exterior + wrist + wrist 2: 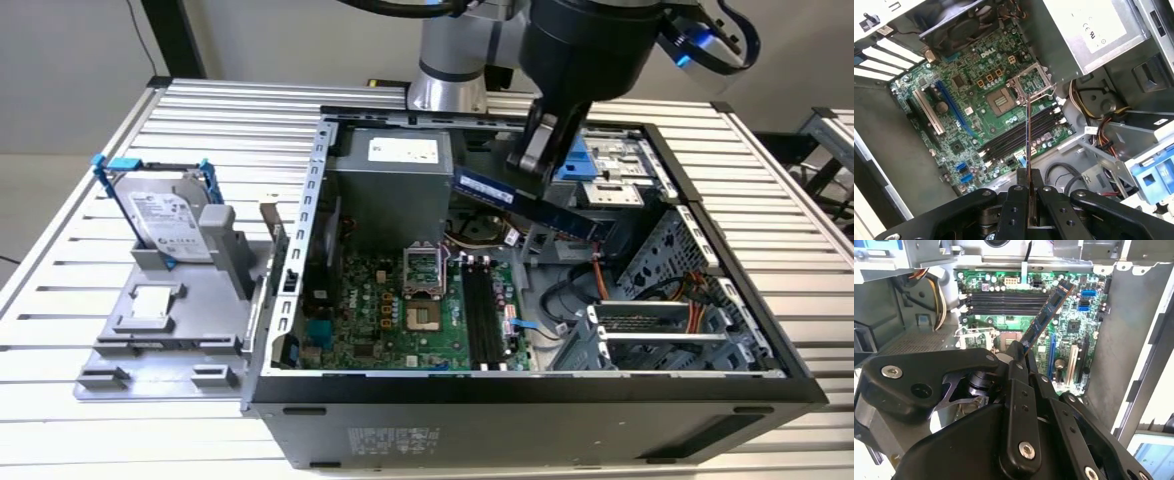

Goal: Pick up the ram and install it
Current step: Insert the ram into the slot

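While the gripper (534, 165) hangs over the open computer case (534, 400), its fingers (1020, 182) are clenched on the ram (537, 207) near its middle; the stick is up in the air, clear of the motherboard (380, 320) and not yet in any slot; in the exterior view it runs slantwise from beside the power supply (387, 180) toward the drive cage (681, 270) on the exterior view's right; one end points to that side; in the first wrist view the ram (1027, 135) shows edge-on as a thin line coming out from between the fingertips; behind it in the picture lie the long black slots (1019, 136), with the cpu socket (996, 102) just beside them; a fan (959, 20) sits at the board's far edge; in the second wrist view the ram (1046, 320) shows its flat dark face, tilted, rising from the gripper (1019, 352) with the green board (1074, 325) behind it; the slots (999, 297) run crosswise to the stick's line in that picture; outside the case, on the exterior view's left, a hard drive (167, 220) in a blue frame stands upright in a grey fixture (147, 345); a small square silver chip (154, 305) lies flat on the same fixture, near the drive but apart from it; case and fixture both rest on a slatted metal table (80, 440)
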`<state>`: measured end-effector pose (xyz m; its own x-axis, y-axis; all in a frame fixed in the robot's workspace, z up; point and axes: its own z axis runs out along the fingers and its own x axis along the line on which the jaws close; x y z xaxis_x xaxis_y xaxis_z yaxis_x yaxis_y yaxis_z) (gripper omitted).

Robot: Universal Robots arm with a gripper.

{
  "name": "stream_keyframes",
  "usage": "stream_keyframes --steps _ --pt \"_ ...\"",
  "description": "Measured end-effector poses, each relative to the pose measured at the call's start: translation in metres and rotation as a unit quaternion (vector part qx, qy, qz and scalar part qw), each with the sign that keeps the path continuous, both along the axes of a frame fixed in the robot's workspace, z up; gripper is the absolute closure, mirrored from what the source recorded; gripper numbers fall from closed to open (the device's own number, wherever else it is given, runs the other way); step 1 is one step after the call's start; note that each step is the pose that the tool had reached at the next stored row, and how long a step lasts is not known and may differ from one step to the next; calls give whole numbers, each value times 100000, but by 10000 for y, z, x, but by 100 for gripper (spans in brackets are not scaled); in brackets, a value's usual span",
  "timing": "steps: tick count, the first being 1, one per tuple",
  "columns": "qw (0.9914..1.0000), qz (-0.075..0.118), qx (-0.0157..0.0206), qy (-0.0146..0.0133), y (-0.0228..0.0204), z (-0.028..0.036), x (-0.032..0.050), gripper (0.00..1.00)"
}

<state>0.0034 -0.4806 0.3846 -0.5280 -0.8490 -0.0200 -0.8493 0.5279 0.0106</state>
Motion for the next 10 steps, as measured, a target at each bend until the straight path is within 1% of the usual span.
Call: stream_keyframes --steps 5,7,10 --pt "99998 -601 2 0 -73 0 0 100" --pt "99993 -1195 1 0 -91 0 0 100" --pt "99969 -2483 1 -1 -102 0 0 100"
